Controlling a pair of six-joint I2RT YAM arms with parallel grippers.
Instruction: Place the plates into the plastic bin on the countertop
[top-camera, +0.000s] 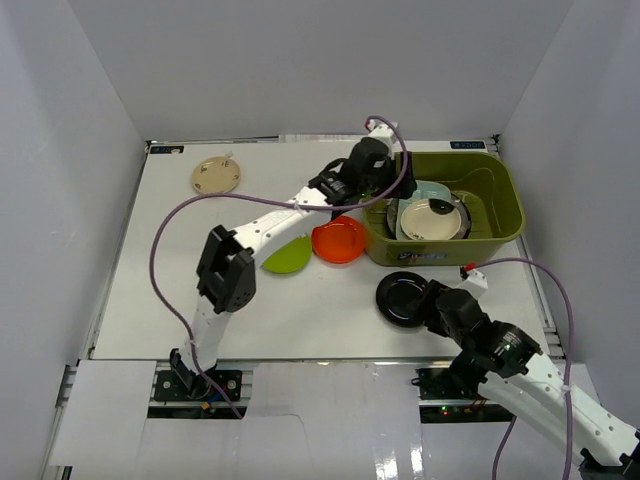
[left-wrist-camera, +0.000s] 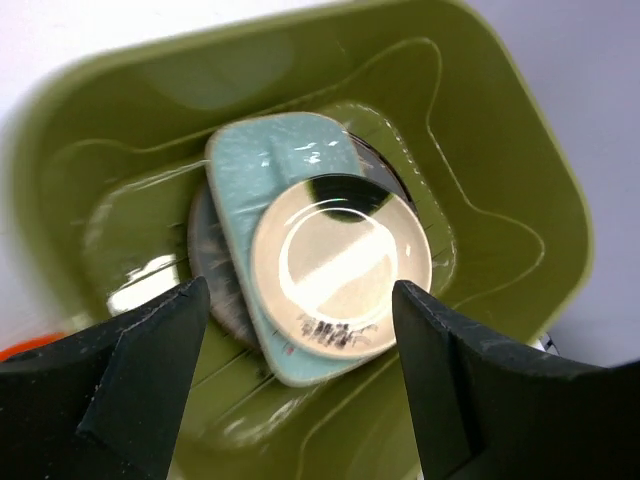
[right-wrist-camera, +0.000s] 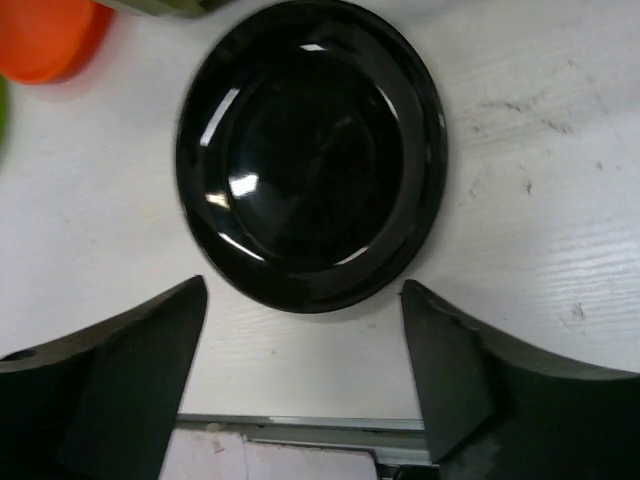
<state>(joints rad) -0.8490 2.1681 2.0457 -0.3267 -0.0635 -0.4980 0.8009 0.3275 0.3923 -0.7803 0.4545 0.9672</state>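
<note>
Top external view: three plates are counted inside the plastic bin at the far right corner of the bench and four are left outside, so the task is judged a little under half done. In the left wrist view the stack is seen on the slatted bin floor: a grey plate, mostly hidden, with a mint rounded-rectangle plate on it and a glossy cream round plate with a dark patch at one edge on top. The bin is olive-green moulded plastic with a rounded rim and corners. Left outside: a beige-gold plate near the far left corner; a lime green plate and an orange-red plate just beside each other mid-bench, the orange one close to the bin wall; and a black plate near the near edge, round, raised-rimmed and highly reflective. The left pincer is released and empty, held over the bin. The right pincer is released, spread above the black plate's near rim with nothing grasped; it is clear of the plate.
</note>
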